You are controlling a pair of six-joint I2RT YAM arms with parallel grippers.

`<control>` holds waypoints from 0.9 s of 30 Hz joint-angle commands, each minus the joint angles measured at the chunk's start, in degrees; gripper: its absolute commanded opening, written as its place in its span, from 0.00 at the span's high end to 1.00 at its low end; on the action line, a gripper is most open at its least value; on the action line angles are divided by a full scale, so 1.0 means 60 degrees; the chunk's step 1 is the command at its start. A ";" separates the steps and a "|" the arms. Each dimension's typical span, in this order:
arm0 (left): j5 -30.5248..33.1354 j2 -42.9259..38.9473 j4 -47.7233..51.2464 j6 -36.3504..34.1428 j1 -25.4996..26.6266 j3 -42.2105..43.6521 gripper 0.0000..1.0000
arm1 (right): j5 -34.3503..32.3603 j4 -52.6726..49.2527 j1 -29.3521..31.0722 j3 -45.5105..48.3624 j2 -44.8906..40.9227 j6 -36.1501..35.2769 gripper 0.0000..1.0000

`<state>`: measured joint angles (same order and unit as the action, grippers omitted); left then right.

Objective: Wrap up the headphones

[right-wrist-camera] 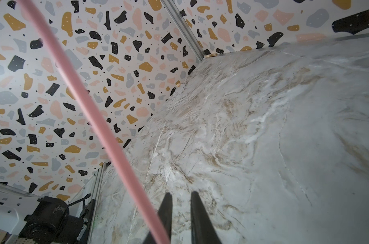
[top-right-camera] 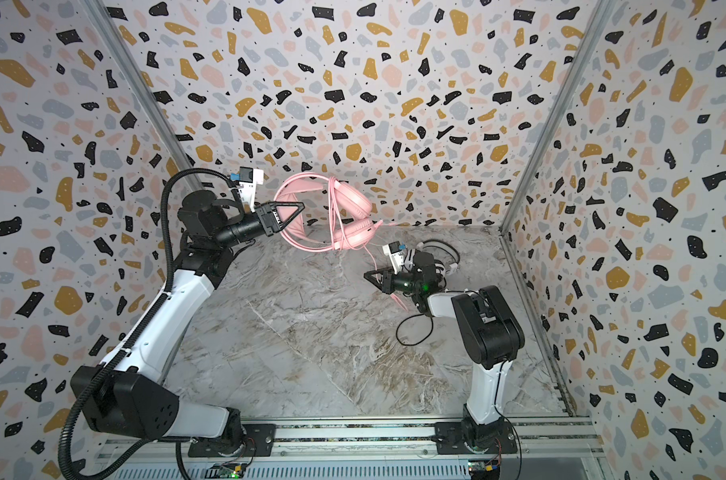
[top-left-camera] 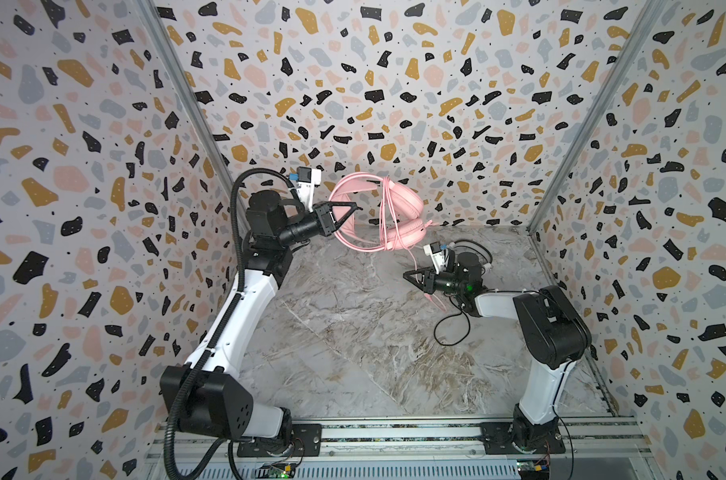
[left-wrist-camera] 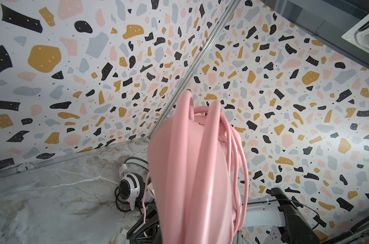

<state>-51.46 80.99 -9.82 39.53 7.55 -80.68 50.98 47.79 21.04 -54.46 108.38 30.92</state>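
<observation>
The pink headphones (top-left-camera: 398, 208) (top-right-camera: 350, 208) hang in the air near the back wall. My left gripper (top-left-camera: 355, 206) (top-right-camera: 303, 205) is shut on their headband. In the left wrist view the pink headphones (left-wrist-camera: 192, 169) hide those jaws. Pink cord (top-left-camera: 384, 216) is looped round the earcups, and one strand drops to my right gripper (top-left-camera: 407, 275) (top-right-camera: 367, 275), low over the table. Its fingers (right-wrist-camera: 166, 211) stand a narrow gap apart with nothing between the tips. The pink cord (right-wrist-camera: 90, 109) crosses outside one finger. The white-and-black headphones (left-wrist-camera: 130, 186) (top-right-camera: 448, 257) lie behind the right wrist.
A black cord (top-left-camera: 448, 328) (top-right-camera: 411, 332) loops on the marble table (top-left-camera: 332, 332) beside the right arm. Patterned walls close in the back and both sides. A metal rail (top-left-camera: 394, 432) carrying both arm bases runs along the front edge.
</observation>
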 commanded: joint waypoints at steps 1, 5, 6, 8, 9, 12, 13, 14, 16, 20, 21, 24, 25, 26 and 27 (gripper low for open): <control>0.0730 -0.0613 -0.1646 0.0546 -0.0245 -0.0008 1.00 | 0.0089 0.0574 0.0247 0.0297 -0.0061 0.0282 0.89; 0.2118 -0.1078 -0.2109 0.0943 -0.0260 0.0596 1.00 | -0.0013 0.0645 0.0660 0.0590 -0.0067 0.0361 0.92; 0.2314 -0.1165 -0.2505 0.1225 -0.0268 0.0856 1.00 | -0.0004 0.0663 0.0793 0.0648 -0.0074 0.0370 0.92; 0.2667 -0.1240 -0.2983 0.1611 -0.0255 0.1212 1.00 | -0.0137 0.0706 0.1097 0.0759 -0.0159 0.0384 0.94; 0.2807 -0.1252 -0.3020 0.1681 -0.0253 0.1305 1.00 | -0.0208 0.0721 0.1237 0.0797 -0.0193 0.0384 0.94; 0.3375 -0.1308 -0.3071 0.1793 -0.0256 0.1554 1.00 | -0.0360 0.0635 0.1719 0.0785 -0.0250 0.0476 0.94; 0.3571 -0.1312 -0.3026 0.1795 -0.0258 0.1599 1.00 | -0.0358 0.0670 0.1894 0.0760 -0.0250 0.0550 0.94; 0.3753 -0.1311 -0.2933 0.1800 -0.0250 0.1640 1.00 | -0.0381 0.0664 0.2104 0.0717 -0.0278 0.0622 0.94; 0.3915 -0.1250 -0.2716 0.1800 -0.0248 0.1619 1.00 | -0.0463 0.0451 0.2528 0.0579 -0.0426 0.0623 0.95; 0.4429 -0.1278 -0.1909 0.1227 -0.0247 0.1622 1.00 | -0.0923 -0.0867 0.3457 0.0052 -0.0966 -0.0136 0.94; 0.4606 -0.1309 -0.1712 0.1009 -0.0240 0.1640 1.00 | -0.1063 -0.1288 0.3686 -0.0121 -0.1159 -0.0422 0.94; 0.5151 -0.1315 -0.0492 -0.0094 -0.0248 0.1433 1.00 | -0.1712 -0.2501 0.4035 -0.0362 -0.1910 -0.1254 0.95; 0.5327 -0.1311 -0.0049 -0.0479 -0.0261 0.1347 1.00 | -0.1922 -0.2898 0.4094 -0.0386 -0.2207 -0.1530 0.95; 0.5500 -0.1316 0.0212 -0.0774 -0.0262 0.1300 1.00 | -0.2075 -0.3173 0.4110 -0.0387 -0.2467 -0.1722 0.94; 0.5607 -0.1311 0.0409 -0.0986 -0.0298 0.1296 1.00 | -0.2251 -0.3480 0.4111 -0.0375 -0.2760 -0.1922 0.94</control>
<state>-22.24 75.42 -6.52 40.01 6.39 -70.00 41.76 35.09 46.06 -54.78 97.38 25.32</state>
